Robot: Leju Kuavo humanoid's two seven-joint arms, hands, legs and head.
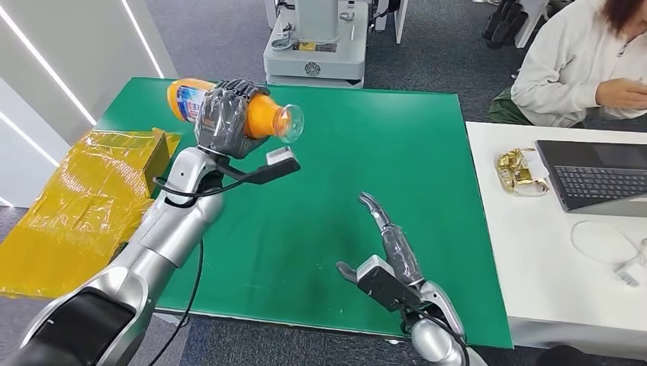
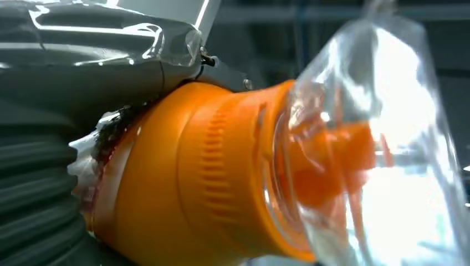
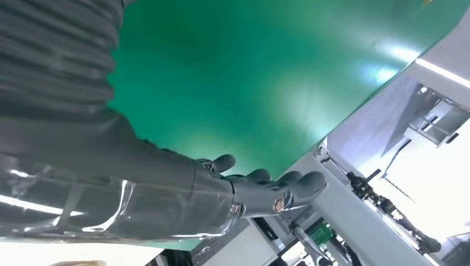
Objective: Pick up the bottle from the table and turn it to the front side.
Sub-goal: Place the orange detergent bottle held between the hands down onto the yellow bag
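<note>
Head view has the left hand (image 1: 226,118) raised over the far left part of the green table (image 1: 427,152), its fingers wrapped around the middle of the bottle (image 1: 263,116). That bottle is orange and lies on its side in the grip, off the table, with a blue and white label toward the far left and a clear cap (image 1: 289,123) pointing right. Seen from the left wrist, the orange neck (image 2: 210,183) of the bottle sits right against the hand's grey ribbed cover (image 2: 33,183), and the clear cap (image 2: 382,166) fills the space beyond it.

Nearer and to the right, the right hand (image 1: 389,244) hovers over the near edge of the table, holding nothing, fingers stretched out and pointing away from the robot. From the right wrist, its dark fingers (image 3: 260,185) lie straight and close together above the green surface.

Left of the table stands a box wrapped in yellow film (image 1: 91,198). To the right is a white table (image 1: 549,252) carrying a laptop (image 1: 595,175), a crumpled gold wrapper (image 1: 519,169) and a white cable (image 1: 610,248). A person in a light top (image 1: 568,69) sits at the far right.
</note>
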